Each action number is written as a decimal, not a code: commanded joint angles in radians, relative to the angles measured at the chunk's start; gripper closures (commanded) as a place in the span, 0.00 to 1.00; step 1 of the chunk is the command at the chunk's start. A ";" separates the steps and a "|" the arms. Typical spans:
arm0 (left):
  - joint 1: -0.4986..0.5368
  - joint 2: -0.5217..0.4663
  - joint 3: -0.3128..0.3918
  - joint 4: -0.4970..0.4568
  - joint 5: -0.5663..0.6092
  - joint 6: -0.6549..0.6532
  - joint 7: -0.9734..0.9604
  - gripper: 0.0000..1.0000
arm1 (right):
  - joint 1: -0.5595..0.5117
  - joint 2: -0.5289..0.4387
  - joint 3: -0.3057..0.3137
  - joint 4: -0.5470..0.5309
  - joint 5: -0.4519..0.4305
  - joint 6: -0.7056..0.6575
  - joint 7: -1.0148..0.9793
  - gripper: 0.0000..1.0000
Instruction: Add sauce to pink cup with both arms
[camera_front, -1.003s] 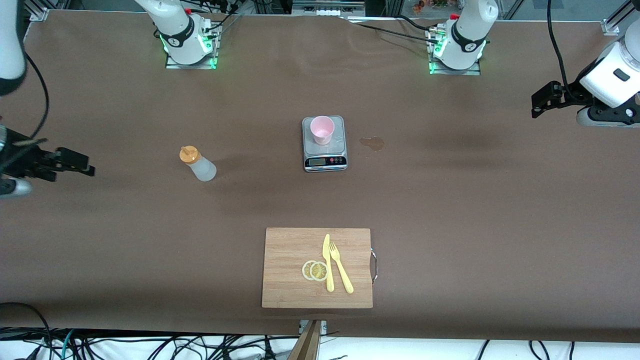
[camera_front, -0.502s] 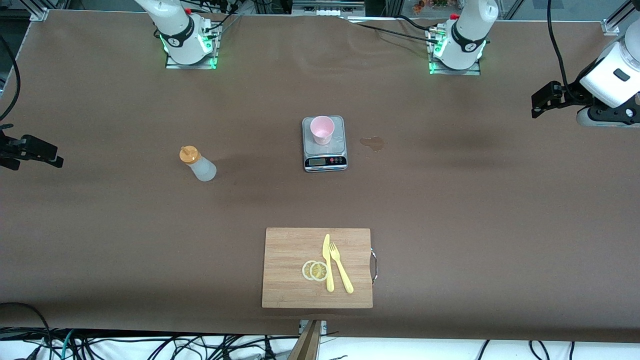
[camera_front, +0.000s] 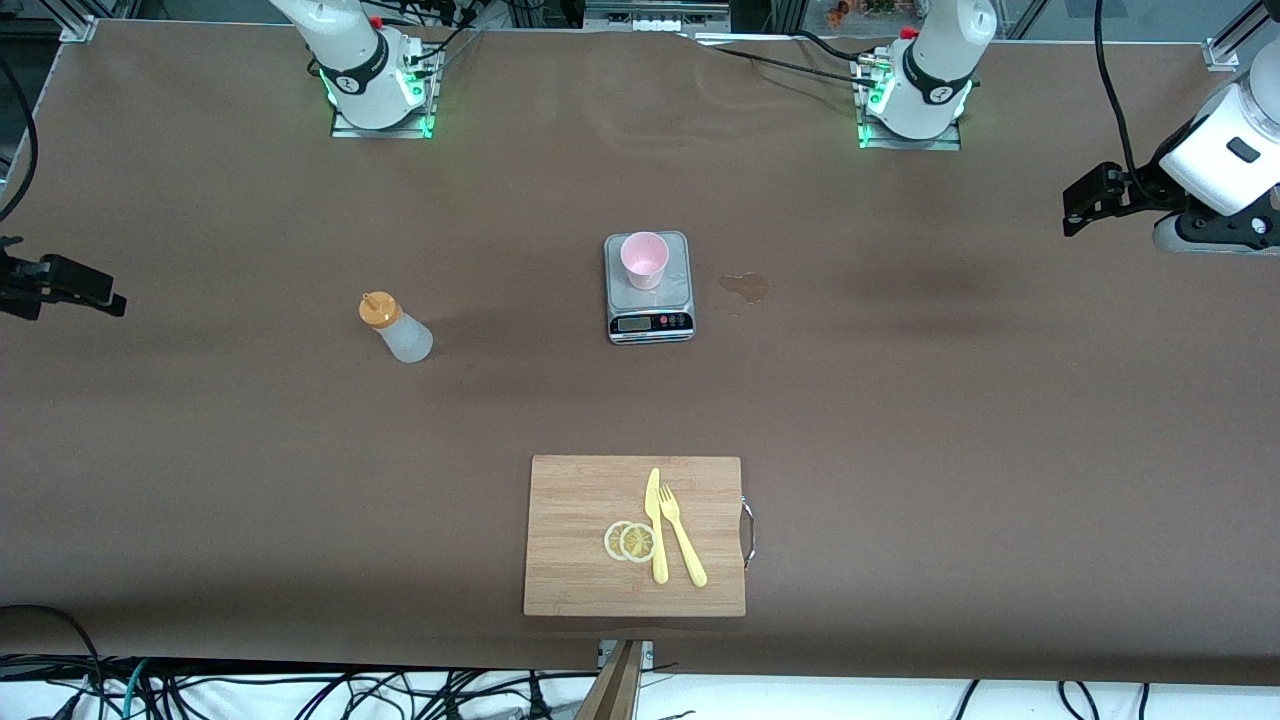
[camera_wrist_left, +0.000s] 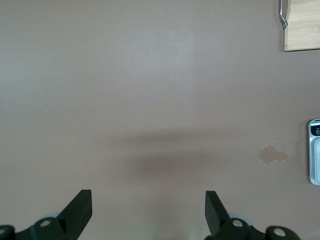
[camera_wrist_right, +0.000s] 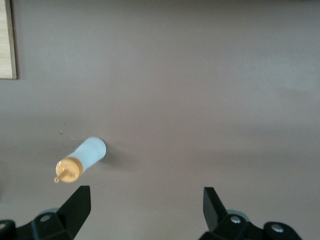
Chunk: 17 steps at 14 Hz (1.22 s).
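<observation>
The sauce bottle (camera_front: 395, 328), whitish with an orange cap, stands on the brown table toward the right arm's end; it also shows in the right wrist view (camera_wrist_right: 82, 161). The pink cup (camera_front: 644, 259) stands upright on the grey scale (camera_front: 650, 305) at mid-table. My right gripper (camera_front: 100, 293) is open and empty in the air over the table's edge at the right arm's end, well apart from the bottle; its fingers (camera_wrist_right: 77, 207) frame bare table. My left gripper (camera_front: 1078, 205) is open and empty over the left arm's end of the table, its fingers (camera_wrist_left: 80, 210) wide apart.
A wooden cutting board (camera_front: 560, 560) with a yellow knife (camera_front: 655, 535), a yellow fork (camera_front: 682, 545) and two lemon slices (camera_front: 630, 541) lies nearer to the front camera than the scale. A small wet stain (camera_front: 745, 287) marks the table beside the scale.
My right gripper has drawn away from the bottle toward the table's edge at the right arm's end, and is still moving. The left arm, bottle and cup have not moved.
</observation>
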 joint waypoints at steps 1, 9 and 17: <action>-0.005 0.011 0.001 0.023 0.020 -0.007 0.013 0.00 | 0.059 -0.046 -0.051 -0.020 -0.010 -0.061 0.038 0.00; -0.005 0.011 0.001 0.023 0.018 -0.007 0.013 0.00 | 0.130 -0.104 -0.091 -0.079 -0.016 -0.105 0.137 0.00; -0.005 0.011 0.001 0.023 0.020 -0.008 0.012 0.00 | 0.152 -0.113 -0.085 -0.104 -0.013 -0.110 0.203 0.00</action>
